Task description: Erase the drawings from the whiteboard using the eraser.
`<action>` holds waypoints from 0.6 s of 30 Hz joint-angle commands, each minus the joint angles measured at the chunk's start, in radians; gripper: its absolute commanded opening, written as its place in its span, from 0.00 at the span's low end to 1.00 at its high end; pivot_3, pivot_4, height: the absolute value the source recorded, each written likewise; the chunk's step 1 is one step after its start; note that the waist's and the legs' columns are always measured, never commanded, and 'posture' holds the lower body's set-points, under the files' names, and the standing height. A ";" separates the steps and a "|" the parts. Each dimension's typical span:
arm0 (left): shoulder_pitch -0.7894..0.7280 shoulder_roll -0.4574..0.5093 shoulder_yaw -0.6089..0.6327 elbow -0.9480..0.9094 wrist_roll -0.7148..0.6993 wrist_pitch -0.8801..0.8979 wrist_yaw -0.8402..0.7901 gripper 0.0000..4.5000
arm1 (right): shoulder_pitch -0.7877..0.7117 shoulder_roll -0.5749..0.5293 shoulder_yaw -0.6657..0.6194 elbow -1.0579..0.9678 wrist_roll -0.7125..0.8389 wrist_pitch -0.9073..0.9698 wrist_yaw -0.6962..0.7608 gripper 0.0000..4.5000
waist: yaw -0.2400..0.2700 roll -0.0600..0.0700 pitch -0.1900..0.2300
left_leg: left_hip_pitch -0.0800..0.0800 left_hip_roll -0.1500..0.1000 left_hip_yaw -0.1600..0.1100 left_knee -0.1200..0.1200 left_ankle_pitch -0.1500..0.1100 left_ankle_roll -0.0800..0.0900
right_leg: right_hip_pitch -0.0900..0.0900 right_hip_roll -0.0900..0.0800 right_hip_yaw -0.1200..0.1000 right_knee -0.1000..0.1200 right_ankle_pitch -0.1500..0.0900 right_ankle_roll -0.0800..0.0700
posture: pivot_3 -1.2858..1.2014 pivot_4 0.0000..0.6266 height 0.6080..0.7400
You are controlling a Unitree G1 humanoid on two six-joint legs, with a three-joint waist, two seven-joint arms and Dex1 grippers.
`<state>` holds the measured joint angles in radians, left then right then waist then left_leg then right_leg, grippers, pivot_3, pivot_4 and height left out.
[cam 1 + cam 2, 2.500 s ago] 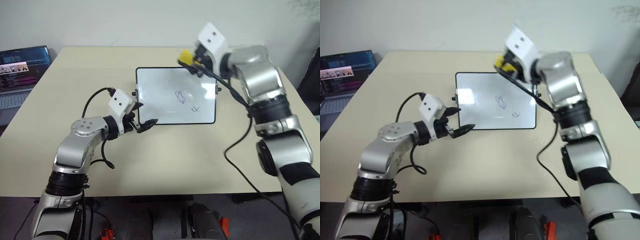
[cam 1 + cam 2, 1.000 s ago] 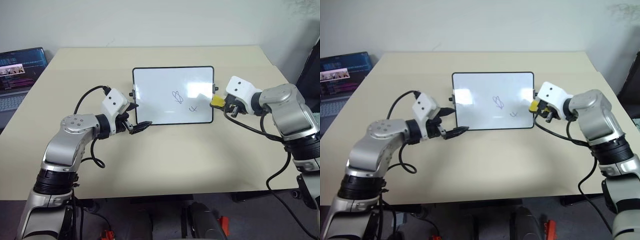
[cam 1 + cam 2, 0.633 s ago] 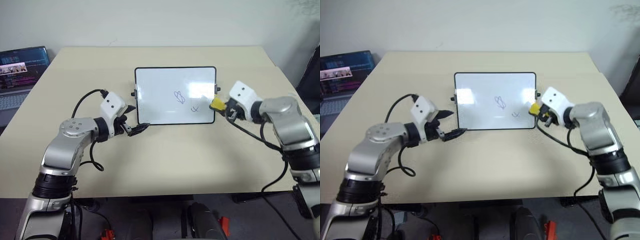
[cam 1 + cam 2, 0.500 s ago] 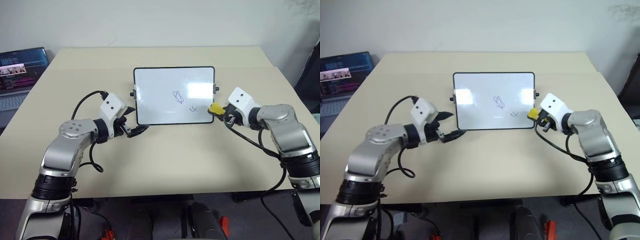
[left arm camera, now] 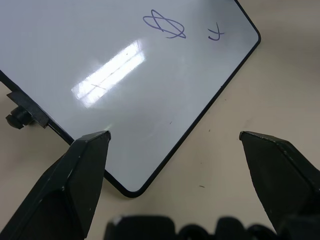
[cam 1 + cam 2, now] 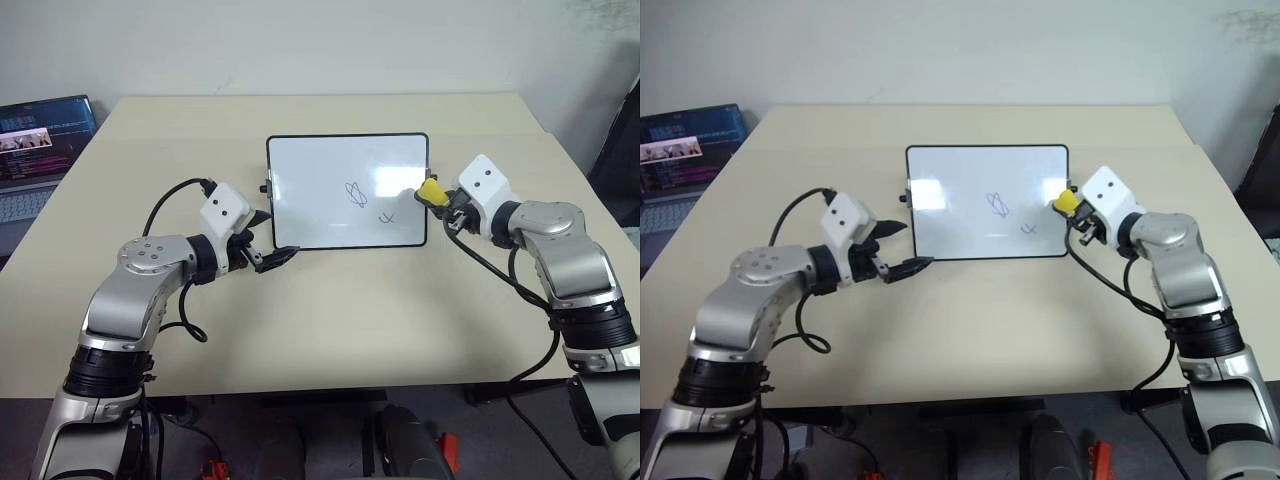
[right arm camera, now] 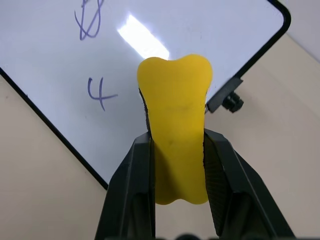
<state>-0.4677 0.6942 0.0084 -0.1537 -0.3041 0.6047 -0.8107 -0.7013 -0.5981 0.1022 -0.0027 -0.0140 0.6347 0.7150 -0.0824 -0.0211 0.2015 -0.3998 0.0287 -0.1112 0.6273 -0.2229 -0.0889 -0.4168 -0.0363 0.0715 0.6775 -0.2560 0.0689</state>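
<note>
Two blue drawings (image 6: 355, 193) legible on whiteboard (image 6: 320, 165).

One whiteboard (image 6: 346, 190), two drawings (image 6: 355, 193), one eraser (image 6: 429, 190), one laptop (image 6: 38, 140).

head stereo: above, down on whiteboard (image 6: 346, 190) | wrists: close, sharing it

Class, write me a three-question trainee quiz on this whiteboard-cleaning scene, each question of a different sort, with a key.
1. True or false: the right gripper holds the yellow eraser.
2. How many blue drawings remain on the whiteboard? A one, B two, C four.
3. Fill in: the left gripper's jaws are ___, flanking the board's near corner.

Key: 1 true; 2 B; 3 open.
</note>
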 commanded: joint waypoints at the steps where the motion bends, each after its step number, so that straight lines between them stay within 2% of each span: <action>1: -0.012 0.008 0.025 -0.037 -0.007 -0.008 0.009 1.00 | -0.031 0.016 -0.035 -0.028 0.030 -0.018 -0.017 0.21 | 0.000 0.000 0.000 | 0.000 0.000 0.000 0.000 0.000 0.000 | 0.000 0.000 0.000 0.000 0.000 0.000 | 0.52 0.24 1.00; 18: -0.026 0.006 0.018 -0.028 -0.011 -0.013 0.012 1.00 | -0.040 0.021 -0.032 -0.023 0.055 -0.027 -0.038 0.21 | 0.000 0.000 0.000 | 0.000 0.000 0.000 0.000 0.000 0.000 | 0.000 0.000 0.000 0.000 0.000 0.000 | 0.52 0.24 1.00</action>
<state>-0.4777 0.6942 0.0083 -0.1538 -0.3077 0.6047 -0.7981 -0.7209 -0.5743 0.0996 -0.0027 0.0285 0.6235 0.6834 -0.0825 -0.0211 0.2015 -0.3997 0.0287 -0.1112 0.6273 -0.2229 -0.0889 -0.4168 -0.0363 0.0715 0.6776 -0.2560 0.0688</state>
